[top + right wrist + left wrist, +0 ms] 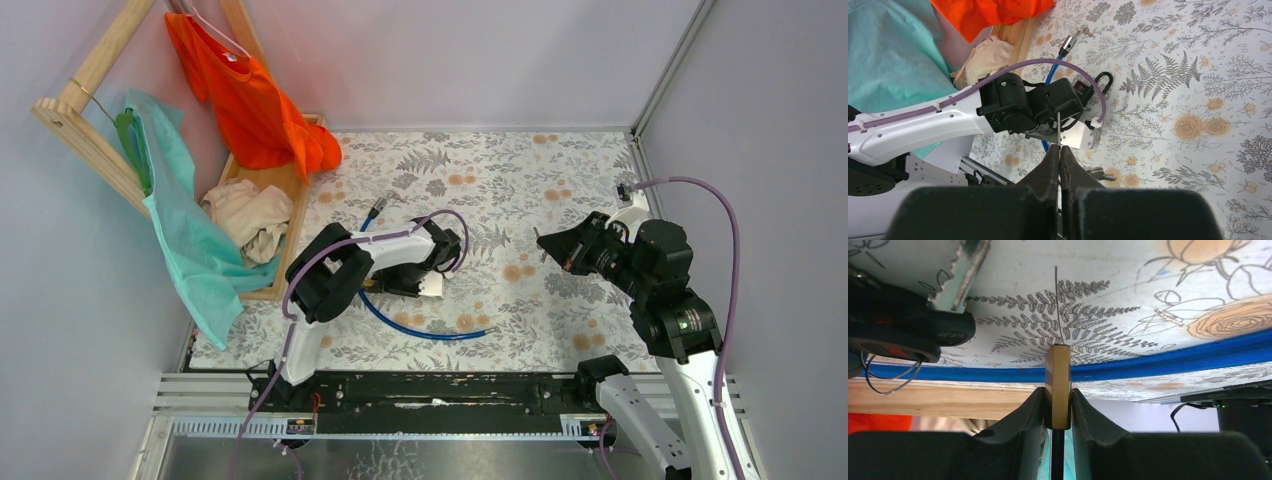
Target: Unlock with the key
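Observation:
My left gripper [388, 284] [1057, 391] is shut on a brass padlock [1057, 375], seen edge-on between its pads, low over the floral mat. A blue cable [425, 332] [1173, 356] runs under it. My right gripper [545, 245] [1059, 150] hovers to the right of the left gripper and points at it. It is shut on the key, of which only a thin silver blade [1059, 131] shows, sticking out past the fingertips. The key's head is hidden between the pads.
Another black-headed key with a serrated blade [923, 327] and wire ring lies on the mat beside the padlock. A wooden tray [292, 215] with cloth, a rack with orange [250, 100] and teal [190, 230] garments stand left. Walls close behind and right.

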Robot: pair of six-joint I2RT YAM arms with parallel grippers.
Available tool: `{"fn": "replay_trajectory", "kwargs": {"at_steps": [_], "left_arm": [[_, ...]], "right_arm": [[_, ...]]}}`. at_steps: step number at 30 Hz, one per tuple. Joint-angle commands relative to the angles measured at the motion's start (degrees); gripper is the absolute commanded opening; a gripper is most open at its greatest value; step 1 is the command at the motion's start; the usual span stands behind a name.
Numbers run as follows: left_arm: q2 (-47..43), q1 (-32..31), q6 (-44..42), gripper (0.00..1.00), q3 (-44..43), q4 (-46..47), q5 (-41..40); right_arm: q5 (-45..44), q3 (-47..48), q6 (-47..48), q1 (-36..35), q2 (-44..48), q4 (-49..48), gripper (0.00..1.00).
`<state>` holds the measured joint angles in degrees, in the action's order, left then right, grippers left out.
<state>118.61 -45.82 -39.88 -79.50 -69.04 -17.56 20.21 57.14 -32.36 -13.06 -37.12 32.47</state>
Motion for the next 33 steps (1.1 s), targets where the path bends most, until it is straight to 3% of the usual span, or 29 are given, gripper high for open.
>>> {"fn": "replay_trajectory", "kwargs": {"at_steps": [1, 2, 5, 11, 16, 23, 30, 33], "left_arm": [[1.97, -0.14, -0.32, 0.3, -1.87, -3.56, -3.01], [2.35, -0.14, -0.34, 0.27, -1.86, -3.8, -3.65], [2.74, -0.1, -0.67, 0.0, -1.48, -3.47, -5.0], [0.53, 3.09, -1.16, 0.0, -6.94, -5.09, 1.44], [-6.02, 10.17, -6.03, 0.0, -17.95, -9.96, 20.06], [-16.5, 18.25, -15.85, 0.0, -23.38, -14.02, 57.36], [-21.97, 18.4, -17.87, 0.0, -26.07, -14.02, 80.78], [-24.29, 18.29, -20.64, 0.0, -24.63, -14.02, 86.46]], "right_arm": [[0.83, 0.6, 0.53, 0.14, 0.55, -2.48, 0.0], [0.8, 0.61, 0.46, 0.1, 0.53, -2.44, 0.0], [0.8, 0.76, 0.51, 0.08, 0.49, -2.44, 0.0], [1.27, 0.79, 0.58, 0.12, -0.2, -3.44, 0.0], [4.06, 0.52, 0.84, 0.09, -2.38, -6.25, 0.0], [14.48, -0.78, 1.37, -1.56, -8.83, -15.95, 0.0], [17.8, 4.41, 12.25, -15.99, -19.0, -15.25, 0.0], [20.16, 7.93, 17.23, -19.43, -22.08, -11.47, 0.0]]}}
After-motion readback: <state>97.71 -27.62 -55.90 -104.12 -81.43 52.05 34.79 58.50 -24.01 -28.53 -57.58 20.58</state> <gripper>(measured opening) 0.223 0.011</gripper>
